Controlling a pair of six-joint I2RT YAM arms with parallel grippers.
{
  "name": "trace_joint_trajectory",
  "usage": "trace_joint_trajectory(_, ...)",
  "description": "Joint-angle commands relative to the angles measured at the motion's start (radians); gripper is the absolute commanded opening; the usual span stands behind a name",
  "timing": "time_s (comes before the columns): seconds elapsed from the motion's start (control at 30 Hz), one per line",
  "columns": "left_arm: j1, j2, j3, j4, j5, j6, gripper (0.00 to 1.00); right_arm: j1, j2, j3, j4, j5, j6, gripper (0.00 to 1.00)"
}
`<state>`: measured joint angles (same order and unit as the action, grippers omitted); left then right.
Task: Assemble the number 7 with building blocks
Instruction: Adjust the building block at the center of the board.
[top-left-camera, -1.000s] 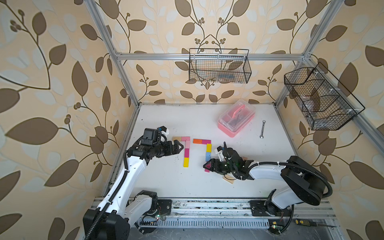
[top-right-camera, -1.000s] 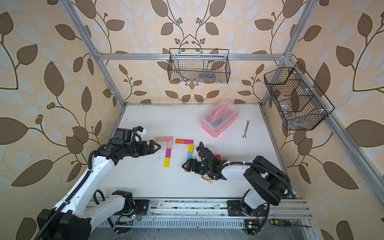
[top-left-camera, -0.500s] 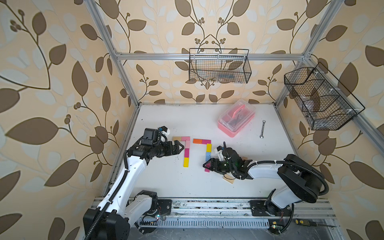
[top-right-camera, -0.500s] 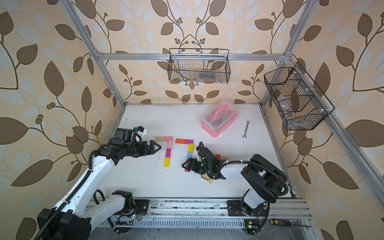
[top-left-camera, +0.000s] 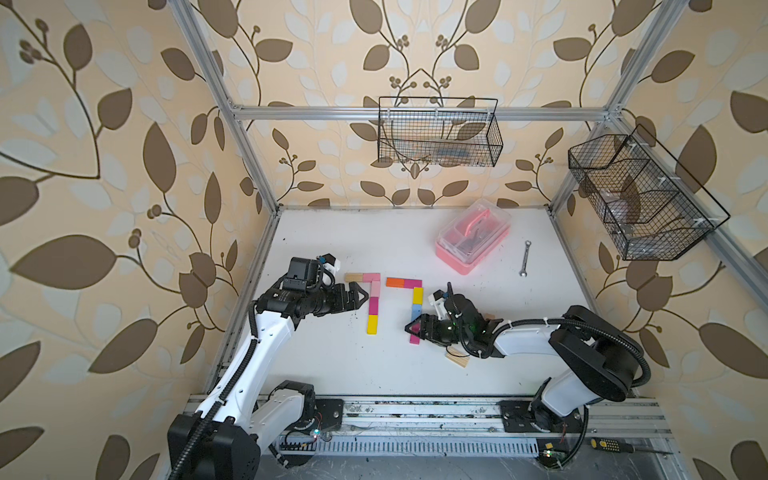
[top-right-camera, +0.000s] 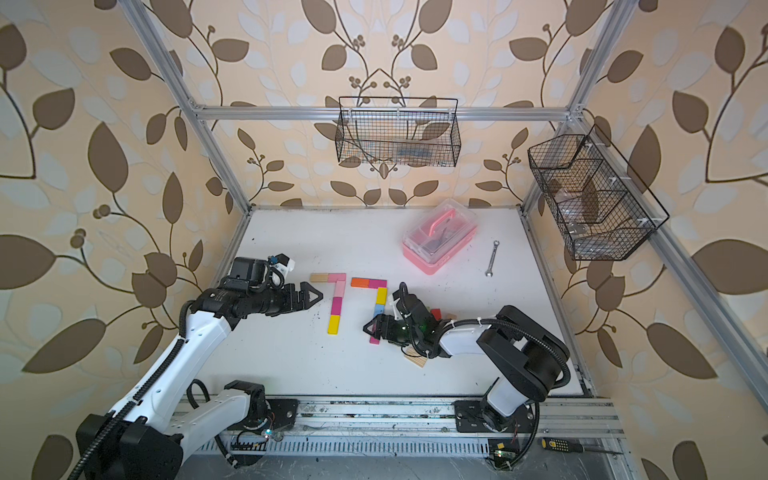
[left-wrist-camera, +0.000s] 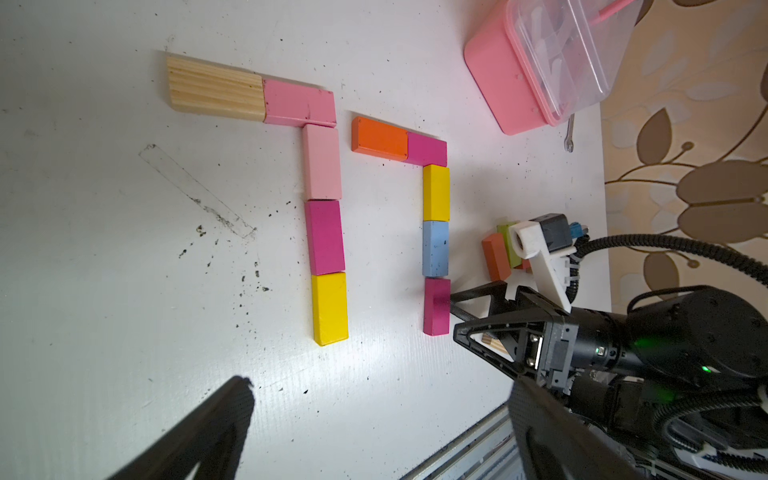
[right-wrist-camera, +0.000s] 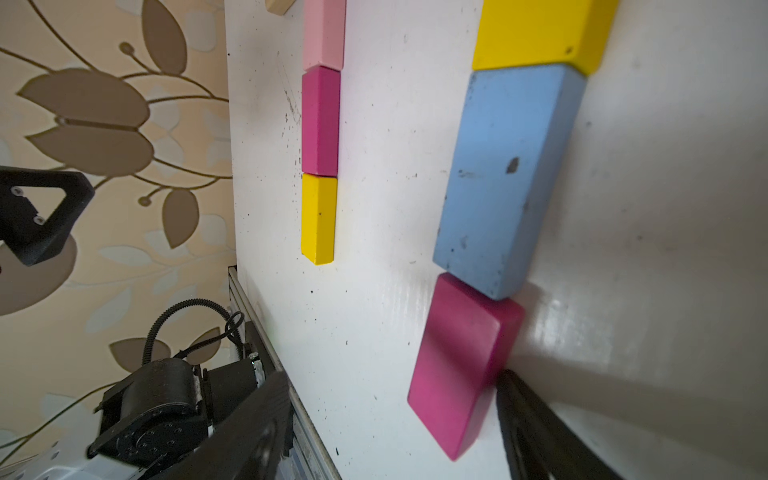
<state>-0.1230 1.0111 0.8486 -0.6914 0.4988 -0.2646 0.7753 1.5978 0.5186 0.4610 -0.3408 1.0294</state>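
Robotics lab test cell: an aluminium frame (top-left-camera: 415, 113) lined with leaf-print wallpaper (top-left-camera: 104, 166) boxes in a white table (top-left-camera: 353, 374). The left arm (top-left-camera: 270, 340) and right arm (top-left-camera: 523, 343) stand bolted to a metal rail (top-left-camera: 415, 417) along the near edge. The far basket (top-left-camera: 438, 141) and right basket (top-left-camera: 648, 216), both black wire, hang on the walls. A screwdriver (top-left-camera: 609, 444) lies near right.

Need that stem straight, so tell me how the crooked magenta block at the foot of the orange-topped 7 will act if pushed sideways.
The magenta block lies flat, so it should slide rather than tip or roll. It looks rigid painted wood, probably light. Its corner appears to meet the blue block, so a push may pivot it there and nudge that one.
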Motion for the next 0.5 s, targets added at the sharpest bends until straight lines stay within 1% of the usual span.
trace_joint_trajectory(0.0, 0.006, 0.003, -0.002, 0.002, 0.034, 0.014, 0.99, -0.007, 0.031, 0.003, -0.012, 0.003, 0.014, 0.8)
trace_joint_trajectory(0.3, 0.006, 0.006, -0.003, 0.001, 0.036, 0.016, 0.99, -0.01, 0.024, -0.008, -0.01, 0.005, 0.017, 0.8)
trace_joint_trajectory(0.4, 0.006, 0.006, -0.003, 0.002, 0.037, 0.015, 0.99, -0.014, -0.018, -0.005, -0.045, 0.015, -0.004, 0.8)
trace_joint_trajectory(0.47, 0.006, 0.006, -0.003, 0.003, 0.037, 0.017, 0.99, -0.018, -0.068, 0.011, -0.102, 0.04, -0.052, 0.82)
